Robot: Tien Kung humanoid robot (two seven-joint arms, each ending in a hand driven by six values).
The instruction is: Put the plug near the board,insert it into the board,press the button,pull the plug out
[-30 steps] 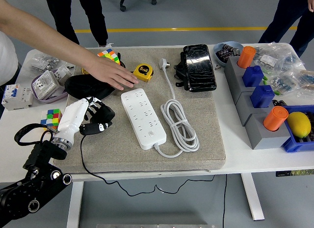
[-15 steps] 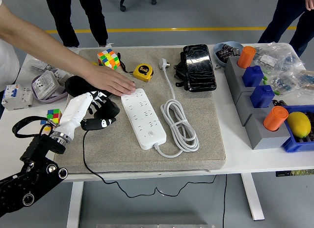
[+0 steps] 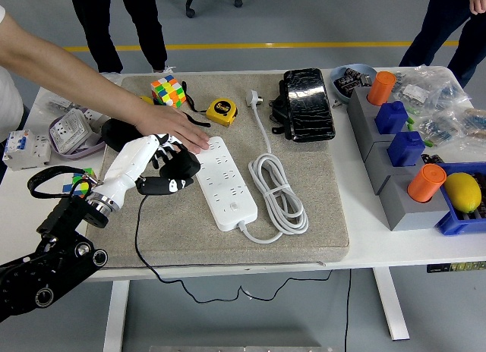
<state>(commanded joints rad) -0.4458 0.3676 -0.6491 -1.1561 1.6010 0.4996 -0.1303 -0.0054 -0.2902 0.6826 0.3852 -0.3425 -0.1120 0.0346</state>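
Your left hand [image 3: 163, 166] has travelled up and to the right over the last second, and it now sits just beside the left edge of the white power strip [image 3: 222, 182], where a moment ago it was well short of it. Its fingers are curled around a black plug [image 3: 173, 177], whose thin black cable [image 3: 140, 238] trails back from the hand toward the near edge of the table [image 3: 364, 249] and droops below it. That closes most of the gap, so you are, by my reading, at the end of the bring-it-near step and about to line up for insertion.

The person's hand [image 3: 171, 132] has shifted too. It now lies flat just beyond your fingers, touching the far left corner of the strip, apparently pinning it so it will not slide when you push. It is very close above your hand, so watch for contact as you rotate the plug.

You cannot tell from here which way the prongs face, because the fingers hide them. The nearest sockets lie immediately to the right of your hand, and the button sits toward the strip's near end, below and right of your grasp. The right arm is out of view.
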